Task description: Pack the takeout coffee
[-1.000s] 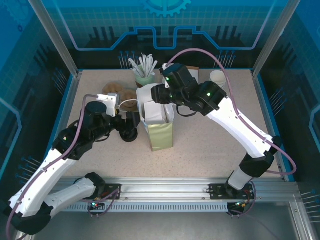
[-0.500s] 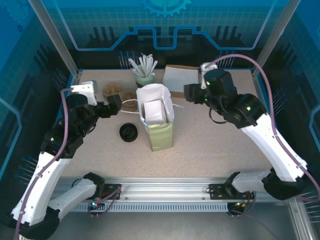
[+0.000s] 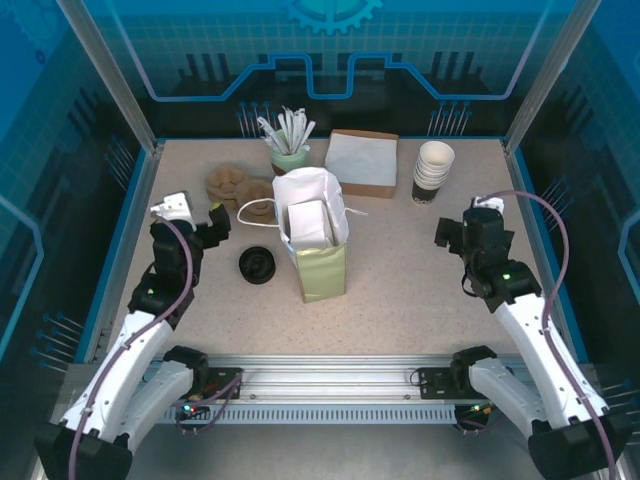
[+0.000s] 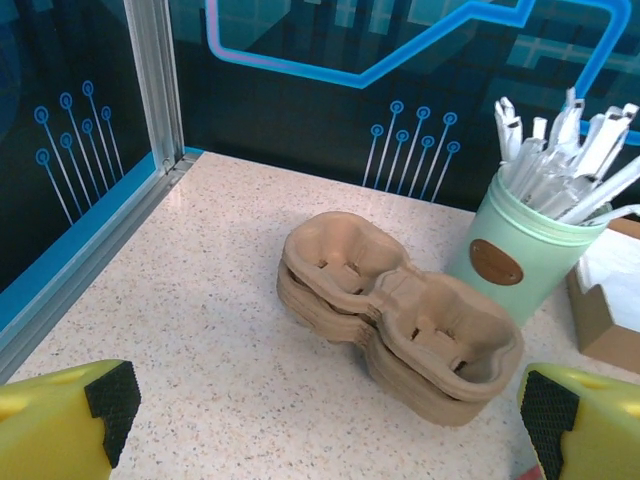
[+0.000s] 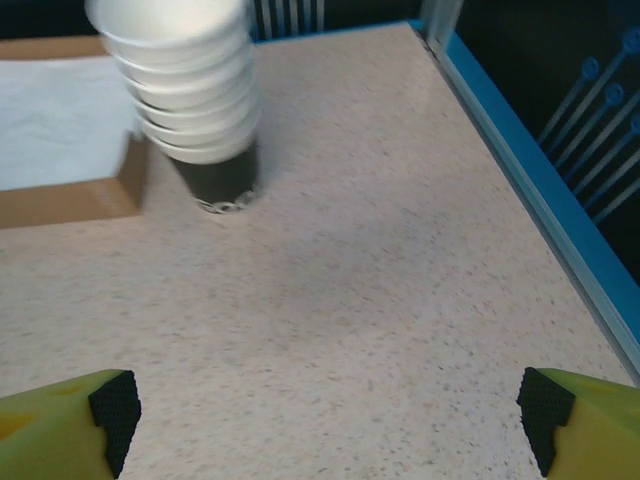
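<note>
A round black lid lies on the tabletop (image 3: 420,290) just beside the open paper bag (image 3: 322,272), on its left. Left pincer (image 3: 216,222) and right pincer (image 3: 446,232): both wide, empty.

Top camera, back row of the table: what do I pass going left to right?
Stacked pulp cup carriers → mint-green cup of wrapped straws → brown box of white napkins → stack of lidless paper cups.
</note>
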{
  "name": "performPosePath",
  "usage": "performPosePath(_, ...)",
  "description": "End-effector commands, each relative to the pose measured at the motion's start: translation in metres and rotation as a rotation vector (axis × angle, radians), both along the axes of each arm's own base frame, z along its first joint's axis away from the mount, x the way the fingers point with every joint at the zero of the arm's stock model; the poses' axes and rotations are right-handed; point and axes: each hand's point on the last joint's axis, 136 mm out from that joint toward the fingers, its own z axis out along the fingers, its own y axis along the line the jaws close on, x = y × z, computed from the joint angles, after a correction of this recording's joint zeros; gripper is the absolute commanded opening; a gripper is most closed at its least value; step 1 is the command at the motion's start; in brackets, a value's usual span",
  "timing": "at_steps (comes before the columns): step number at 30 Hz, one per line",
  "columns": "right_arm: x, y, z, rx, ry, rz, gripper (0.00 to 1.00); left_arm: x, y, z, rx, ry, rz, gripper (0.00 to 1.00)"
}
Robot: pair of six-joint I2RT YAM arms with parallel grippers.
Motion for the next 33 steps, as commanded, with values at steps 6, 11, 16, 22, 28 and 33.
performPosePath(6,0.028,-0.023,-0.046,-0.070,-0.128,-0.002,1.00,0.022,0.021,-0.050,0.057,-0.059,0.081,0.99)
performPosePath(11,0.040,-0.032,-0.075,-0.075,-0.132,0.013,1.00,0.030,0.031,-0.102,0.065,0.003,0.078,0.99)
performPosePath(16,0.059,-0.019,-0.090,-0.075,-0.189,0.116,1.00,0.041,0.033,-0.131,0.009,0.027,0.040,0.99)
performPosePath(22,0.071,0.001,-0.082,-0.064,-0.277,0.240,1.00,0.058,0.033,-0.134,0.026,0.005,0.013,0.99)
performPosePath(28,0.081,0.021,-0.083,-0.023,-0.327,0.341,1.00,0.073,0.025,-0.148,0.024,0.024,-0.038,0.99)
performPosePath(33,0.092,0.029,-0.096,-0.027,-0.289,0.374,1.00,0.074,0.024,-0.149,0.027,0.030,-0.042,0.99)
